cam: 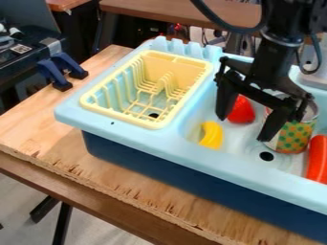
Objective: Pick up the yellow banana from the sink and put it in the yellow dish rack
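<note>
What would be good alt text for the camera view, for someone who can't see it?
An open black gripper hangs over a light blue toy sink holding a yellow curved object, a red object, a patterned can and a long orange-red object. Left of the basin sits a yellow dish rack; beneath is a wooden table.

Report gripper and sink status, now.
Gripper open, over sink. Red toy seen between its fingers. Possible obstruction: patterned can, close by one finger.
</note>
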`<state>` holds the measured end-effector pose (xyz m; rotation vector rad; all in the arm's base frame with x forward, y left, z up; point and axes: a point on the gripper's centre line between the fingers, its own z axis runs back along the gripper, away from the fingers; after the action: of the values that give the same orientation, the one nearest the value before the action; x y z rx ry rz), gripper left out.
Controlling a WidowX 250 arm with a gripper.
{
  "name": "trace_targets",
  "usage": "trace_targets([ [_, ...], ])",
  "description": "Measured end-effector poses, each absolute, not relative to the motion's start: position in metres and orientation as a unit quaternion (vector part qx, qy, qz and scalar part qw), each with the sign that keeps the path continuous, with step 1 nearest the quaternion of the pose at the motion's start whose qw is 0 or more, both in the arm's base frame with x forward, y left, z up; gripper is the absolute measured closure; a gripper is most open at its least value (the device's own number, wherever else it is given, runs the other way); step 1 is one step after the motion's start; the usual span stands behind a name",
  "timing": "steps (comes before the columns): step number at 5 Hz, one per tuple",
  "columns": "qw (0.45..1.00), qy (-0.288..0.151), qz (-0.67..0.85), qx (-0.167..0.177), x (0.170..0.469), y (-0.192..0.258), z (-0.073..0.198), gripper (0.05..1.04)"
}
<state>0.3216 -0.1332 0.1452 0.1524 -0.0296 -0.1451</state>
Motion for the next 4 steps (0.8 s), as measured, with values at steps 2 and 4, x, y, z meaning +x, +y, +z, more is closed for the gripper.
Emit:
trace_targets([
  [2, 0.995, 0.011, -0.057, 0.079, 0.321, -0.118, 0.127, 0.077],
  [4, 0.996, 0.025, -0.039, 0.081, 0.324, -0.106, 0.109, 0.077],
])
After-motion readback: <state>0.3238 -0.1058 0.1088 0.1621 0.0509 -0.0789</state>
